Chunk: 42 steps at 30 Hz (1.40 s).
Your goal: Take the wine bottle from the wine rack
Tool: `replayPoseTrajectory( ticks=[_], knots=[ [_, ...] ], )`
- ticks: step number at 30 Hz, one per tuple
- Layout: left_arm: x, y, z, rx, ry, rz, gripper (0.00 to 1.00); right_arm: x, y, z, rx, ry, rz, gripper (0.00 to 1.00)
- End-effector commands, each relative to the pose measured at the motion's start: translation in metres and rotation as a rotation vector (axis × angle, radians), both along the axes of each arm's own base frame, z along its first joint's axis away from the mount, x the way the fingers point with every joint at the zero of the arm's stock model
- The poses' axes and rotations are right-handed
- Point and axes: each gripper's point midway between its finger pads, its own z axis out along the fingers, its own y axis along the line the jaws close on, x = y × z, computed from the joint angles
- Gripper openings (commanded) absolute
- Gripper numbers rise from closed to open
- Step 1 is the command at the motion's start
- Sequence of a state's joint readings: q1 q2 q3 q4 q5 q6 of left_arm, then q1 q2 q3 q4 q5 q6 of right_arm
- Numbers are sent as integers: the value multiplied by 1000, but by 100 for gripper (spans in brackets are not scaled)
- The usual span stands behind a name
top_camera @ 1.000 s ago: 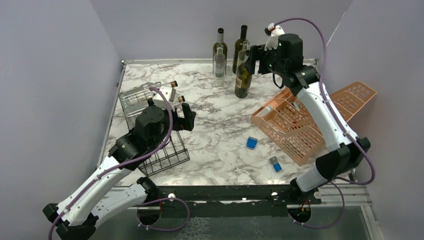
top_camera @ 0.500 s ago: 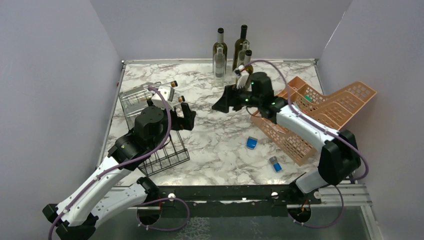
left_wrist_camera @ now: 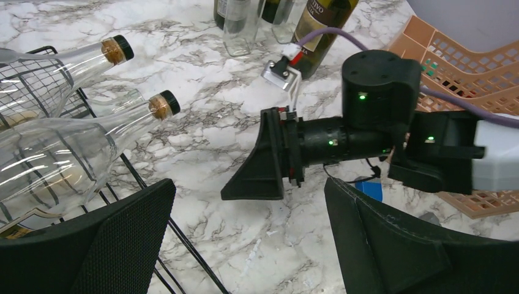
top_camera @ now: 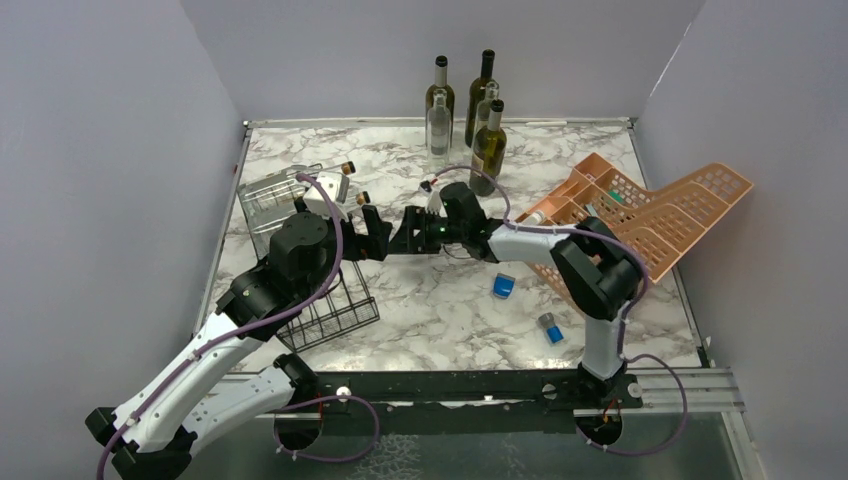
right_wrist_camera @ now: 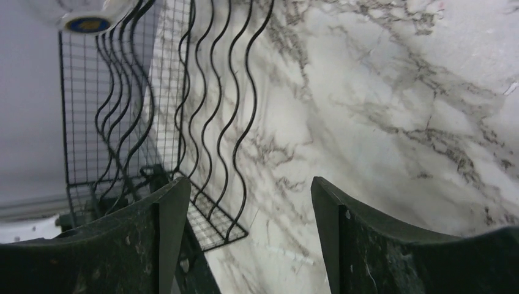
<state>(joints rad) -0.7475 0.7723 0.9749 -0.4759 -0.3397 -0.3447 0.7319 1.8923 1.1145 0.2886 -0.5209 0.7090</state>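
Note:
The black wire wine rack (top_camera: pixel 335 310) lies at the table's left, under my left arm. Two clear wine bottles lie in it, necks pointing up-right: the far one (top_camera: pixel 335 172) and the near one (top_camera: pixel 352 200). In the left wrist view they are at the left, far bottle (left_wrist_camera: pixel 67 61) and near bottle (left_wrist_camera: pixel 73 153), over the rack wire (left_wrist_camera: pixel 183 241). My left gripper (top_camera: pixel 372 238) is open and empty, just right of the bottle necks. My right gripper (top_camera: pixel 405 240) is open and empty, low over the marble, facing the rack (right_wrist_camera: pixel 153 92).
Several bottles stand at the back, among them a dark green one (top_camera: pixel 487 148) and a clear one (top_camera: pixel 438 120). An orange-pink mesh organizer (top_camera: pixel 650 215) lies at the right. Two small blue objects (top_camera: pixel 504 286) (top_camera: pixel 550 328) lie on the marble.
My right arm swung from beside the dark bottle at the back, down and left across the table, to just beside my left gripper. The left arm has not moved.

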Motion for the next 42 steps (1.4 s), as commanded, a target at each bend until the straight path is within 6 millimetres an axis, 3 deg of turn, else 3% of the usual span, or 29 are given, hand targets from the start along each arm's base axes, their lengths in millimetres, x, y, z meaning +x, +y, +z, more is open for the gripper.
replayPoseTrajectory(
  ticks=[1,3,6,13,22,31,42],
  knots=[
    [-1,1,15,-34,-29,1,99,23,28,0,95,2,-36,74],
    [-1,2,14,-25,-31,0,99,29,39,-2,136,2,-35,72],
    [0,5,13,-14,-36,10,99,37,47,-23,166,73,-79,72],
    [-1,9,17,-6,-55,16,99,63,65,-52,201,190,-179,70],
    [-4,14,25,2,-85,16,99,91,91,-75,289,338,-255,70],
    [-8,18,26,12,-88,15,99,127,115,-86,382,409,-329,68],
    [-8,25,25,46,-93,32,99,159,130,-117,356,504,-458,67]
  ],
)
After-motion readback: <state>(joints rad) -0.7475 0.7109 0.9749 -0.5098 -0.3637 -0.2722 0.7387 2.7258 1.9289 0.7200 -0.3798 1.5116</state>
